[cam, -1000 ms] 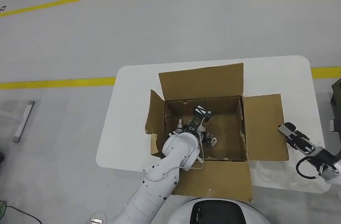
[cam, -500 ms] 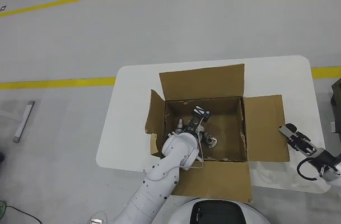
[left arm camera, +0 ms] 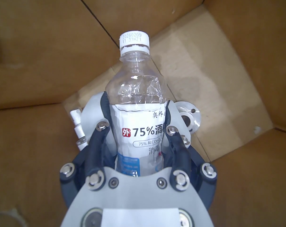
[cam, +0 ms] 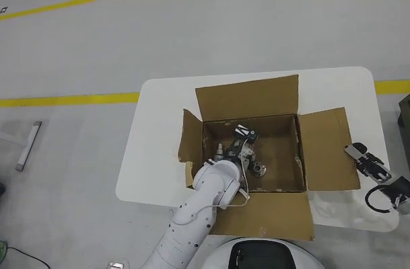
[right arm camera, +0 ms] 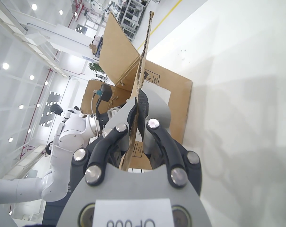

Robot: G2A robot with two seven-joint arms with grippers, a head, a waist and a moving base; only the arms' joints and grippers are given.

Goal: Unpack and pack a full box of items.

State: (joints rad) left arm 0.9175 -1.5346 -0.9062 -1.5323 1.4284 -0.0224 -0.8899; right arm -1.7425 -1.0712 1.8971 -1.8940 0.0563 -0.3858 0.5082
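Bottle [left arm camera: 133, 90], clenched in left claw [left arm camera: 136, 106] inside box [cam: 248, 97]; right claw [right arm camera: 138, 105] pinching side flap [cam: 329, 148]. Hazard: thin plastic may buckle, bottle slip onto metal flange [left arm camera: 188, 119].

The left arm [cam: 203, 205] is a chain of glossy white rounded shells, with what looks like a thin pale cable [cam: 246, 199] looped at its wrist. The left gripper [left arm camera: 137, 102] has a grey metal palm plate [left arm camera: 138, 190], dark linkage bars [left arm camera: 95, 147], silver screws [left arm camera: 67, 169], black-lined grey fingers [left arm camera: 93, 111] and a white label [left arm camera: 140, 217]. The right gripper [right arm camera: 139, 102] is built alike, and a black lead [cam: 378, 200] curls behind it.
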